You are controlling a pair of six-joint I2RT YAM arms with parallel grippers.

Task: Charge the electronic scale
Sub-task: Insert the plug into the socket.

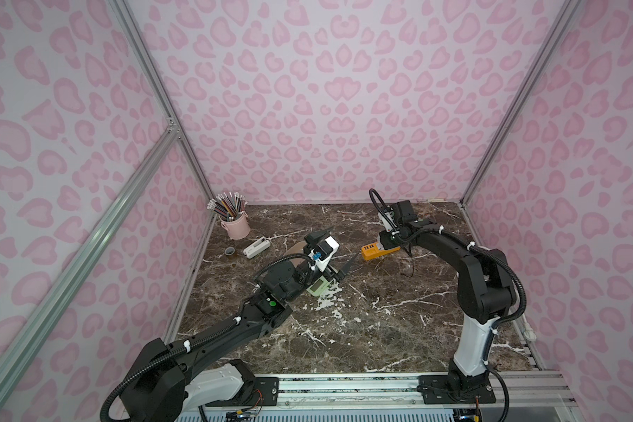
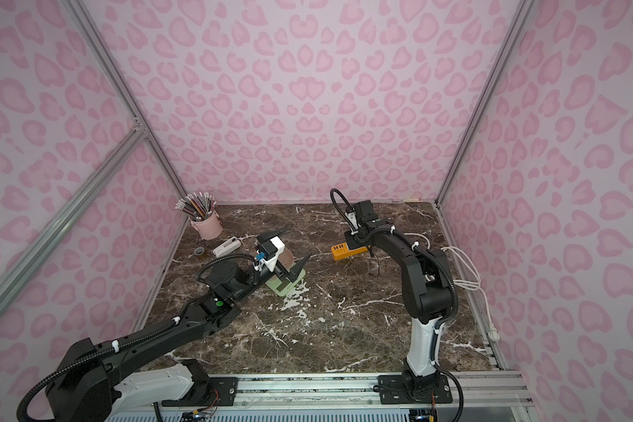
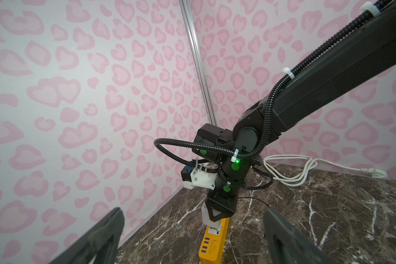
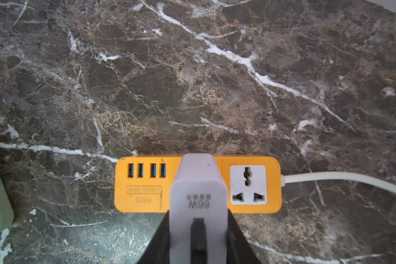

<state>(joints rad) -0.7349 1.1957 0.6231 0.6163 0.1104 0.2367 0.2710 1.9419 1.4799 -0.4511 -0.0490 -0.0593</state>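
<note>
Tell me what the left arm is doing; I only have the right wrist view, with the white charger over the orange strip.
Observer: The left gripper is wide open over the electronic scale, closed on nothing.
Operator: Is anything plugged into the scale yet?
Observer: Not that I can see. In both top views a thin dark cable hangs by the white charger down to the table beside the orange strip, apart from the scale.

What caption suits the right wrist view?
Right gripper clamps a white charger at the orange power strip, beside its free socket, on a marble table.
</note>
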